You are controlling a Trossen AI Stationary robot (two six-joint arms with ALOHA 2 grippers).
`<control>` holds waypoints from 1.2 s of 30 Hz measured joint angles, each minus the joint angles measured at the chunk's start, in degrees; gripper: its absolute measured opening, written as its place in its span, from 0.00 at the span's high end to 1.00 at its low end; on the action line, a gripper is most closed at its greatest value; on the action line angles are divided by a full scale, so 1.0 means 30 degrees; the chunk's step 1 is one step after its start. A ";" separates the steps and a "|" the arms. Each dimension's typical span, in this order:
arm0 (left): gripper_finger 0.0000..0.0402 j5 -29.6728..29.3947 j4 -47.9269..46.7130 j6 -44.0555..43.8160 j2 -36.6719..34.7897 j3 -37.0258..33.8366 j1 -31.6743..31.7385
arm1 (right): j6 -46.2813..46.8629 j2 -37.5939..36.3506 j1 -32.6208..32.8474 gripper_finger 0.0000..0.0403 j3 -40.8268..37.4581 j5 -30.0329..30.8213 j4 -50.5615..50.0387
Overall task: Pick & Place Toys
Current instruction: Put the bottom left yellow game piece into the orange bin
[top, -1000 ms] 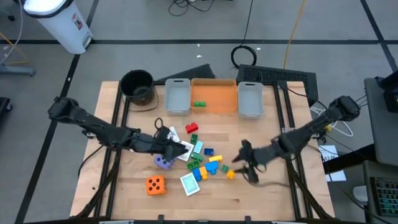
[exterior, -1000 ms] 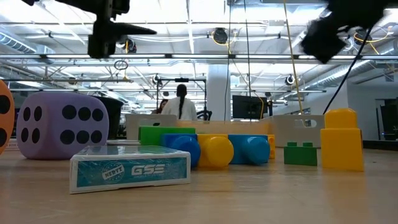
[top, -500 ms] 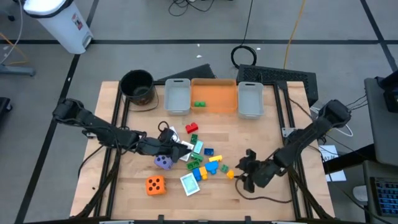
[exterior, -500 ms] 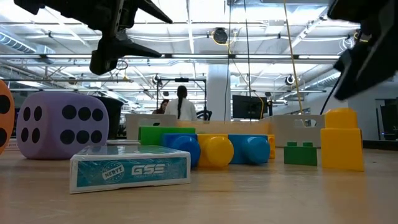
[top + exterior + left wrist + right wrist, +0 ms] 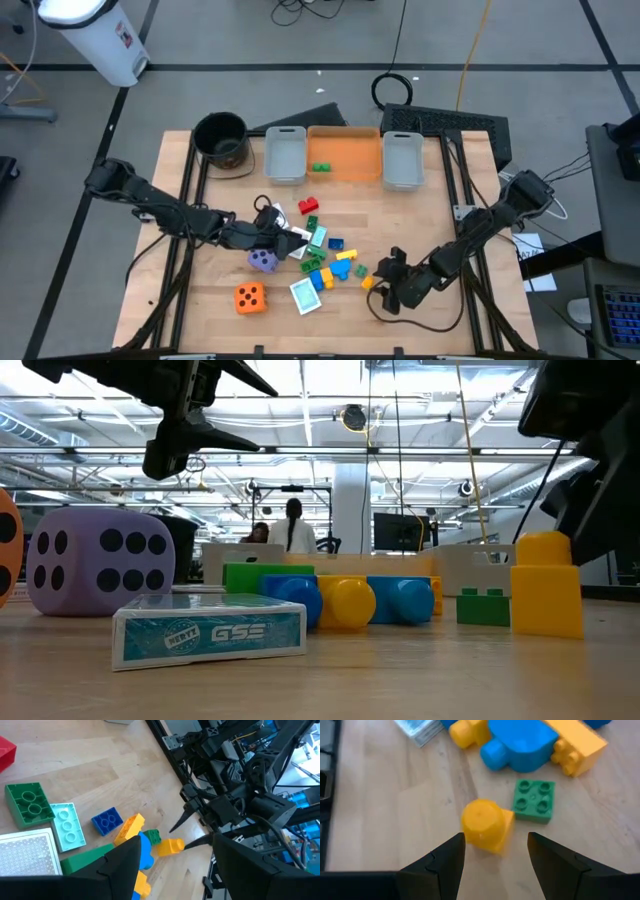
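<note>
Bright, even overhead lighting; glaring ceiling lamps in low view; soft shadows, blurred background.

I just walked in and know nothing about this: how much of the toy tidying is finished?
Barely started. One green brick already lies in the orange bin. In hand: the right tool is open, lined up on a yellow brick, not yet gripping. The left tool hangs open over the pile. Left on the table: purple die, orange die, teal card box and many bricks.
</note>
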 joint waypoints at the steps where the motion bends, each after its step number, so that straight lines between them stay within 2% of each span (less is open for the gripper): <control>1: 0.37 0.0000 0.0010 0.0001 0.0000 0.0000 0.0000 | 0.0020 0.0094 -0.0021 0.49 0.0000 0.0044 0.0004; 9: 0.37 0.0000 0.0024 -0.0083 0.0000 0.0000 0.0000 | 0.0042 0.0215 -0.0228 0.49 0.0000 0.0592 0.0427; 13: 0.37 0.0000 0.0036 -0.0134 0.0000 0.0000 0.0000 | -0.0075 0.0266 -0.0366 0.49 0.0000 0.1512 -0.0152; 22: 0.37 0.0022 0.0054 -0.0116 -0.0007 0.0000 0.0000 | 0.0616 0.0280 -0.2776 0.49 0.0000 0.1630 -0.3100; 29: 0.37 0.0029 0.0054 0.0172 -0.0007 0.0000 0.0000 | -0.1584 0.0031 -0.4356 0.49 -0.0007 0.1450 -0.2442; 36: 0.37 0.0354 -0.0078 0.0347 -0.0015 0.0007 0.0000 | -0.3655 -0.0702 -0.4346 0.49 -0.0007 0.0448 -0.0613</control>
